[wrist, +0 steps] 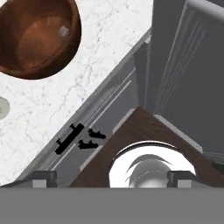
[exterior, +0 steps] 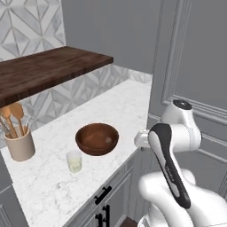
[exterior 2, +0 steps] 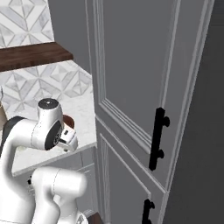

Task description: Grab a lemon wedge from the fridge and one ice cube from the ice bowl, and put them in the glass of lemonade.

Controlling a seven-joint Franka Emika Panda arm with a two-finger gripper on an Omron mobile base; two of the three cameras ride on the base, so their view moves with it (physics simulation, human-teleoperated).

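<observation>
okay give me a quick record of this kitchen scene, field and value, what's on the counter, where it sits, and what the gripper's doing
counter: white marble counter, under a dark wooden shelf
ice bowl: brown ice bowl near the counter's front edge, one small cube inside
glass of lemonade: glass of lemonade just left of and in front of the bowl, apart from it
utensil cup: beige utensil cup with wooden spoons, further left
gripper: gripper open, empty, off the counter's edge
cabinet: tall grey panelled cabinet, black handles, right of the counter

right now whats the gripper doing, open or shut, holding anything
Gripper: open, jaws wide apart, holding nothing; it hangs over the floor by the counter edge.
</observation>
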